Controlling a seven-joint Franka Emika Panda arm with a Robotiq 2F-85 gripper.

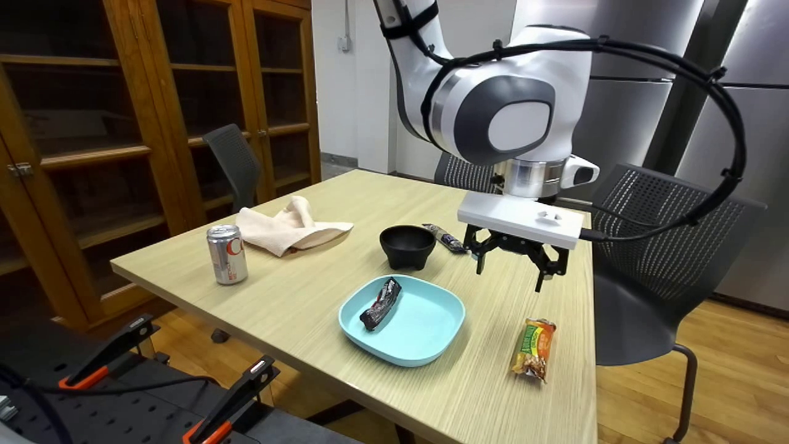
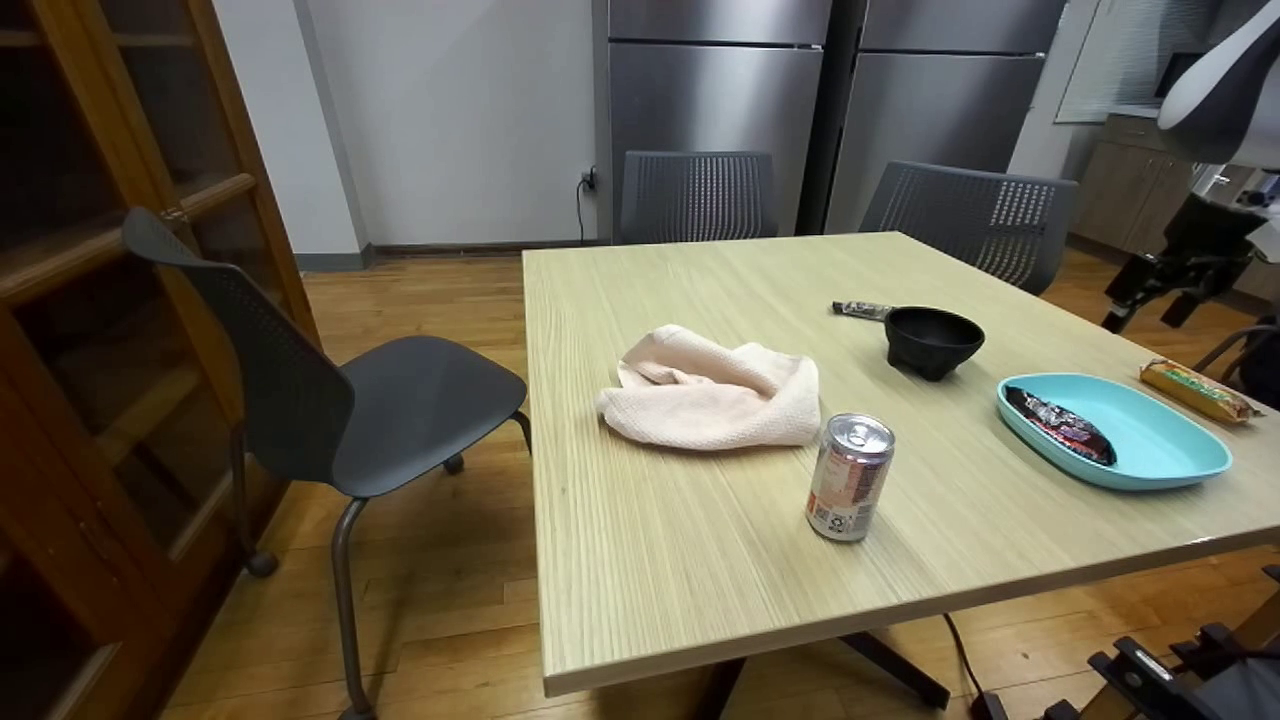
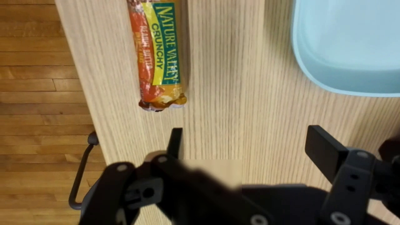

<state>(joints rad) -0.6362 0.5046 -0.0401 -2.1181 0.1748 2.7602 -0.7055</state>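
Note:
My gripper (image 1: 510, 277) hangs above the table with its fingers spread wide and nothing between them. Closest to it is a Nature Valley bar (image 3: 159, 53) in an orange, yellow and green wrapper, lying apart from the fingertips near the table's side edge. A light-blue plate (image 1: 425, 333) sits beside that bar; a dark wrapped bar (image 1: 381, 303) rests in it, seen in both exterior views. Behind the plate stands a black bowl (image 2: 932, 345), and another dark wrapped bar (image 2: 860, 310) lies by it, partly hidden by the bowl in an exterior view.
A silver can (image 2: 850, 478) stands upright near the table's edge, close to a crumpled pale cloth (image 2: 715, 400). Chairs, such as a grey one (image 1: 653, 296), surround the table. Black and orange clamps (image 1: 231, 398) are on the dark bench in front.

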